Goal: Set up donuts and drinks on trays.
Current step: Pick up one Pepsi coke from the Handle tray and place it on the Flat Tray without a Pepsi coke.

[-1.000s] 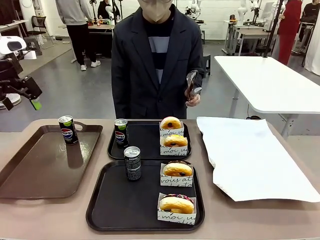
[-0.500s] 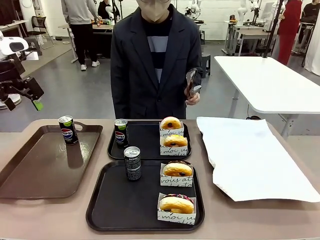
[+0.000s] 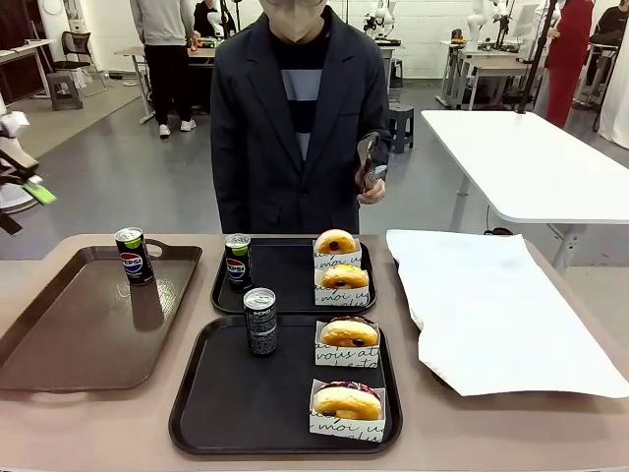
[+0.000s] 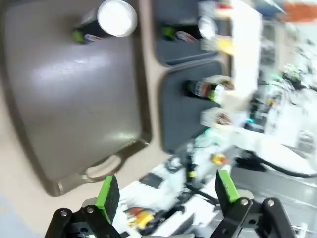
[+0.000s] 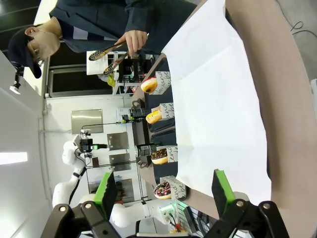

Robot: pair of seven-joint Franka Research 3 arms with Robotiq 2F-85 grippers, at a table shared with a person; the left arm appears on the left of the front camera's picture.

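At the left gripper (image 4: 167,191): spread wide, pinching nothing, high above the brown tray (image 4: 74,99) at the table's left side. At the right gripper (image 5: 164,193): likewise spread and empty, looking along the white paper sheet (image 5: 218,99).

On the brown tray, outside both black trays: one Pepsi can (image 3: 132,255), upright, long axis vertical, silver top up. Slim, so likely to topple if struck high or pinched off-centre. Likely also to knock the neighbouring can (image 3: 237,260) on the far tray (image 3: 285,270) if set down too close.

On the near tray (image 3: 226,393): grey can (image 3: 260,321), upright too, beside two sleeved donuts (image 3: 349,333), sleeve print toward the robot.

Some risk of meeting the person's hand (image 3: 371,192), holding tongs (image 3: 370,157) beyond the far tray.
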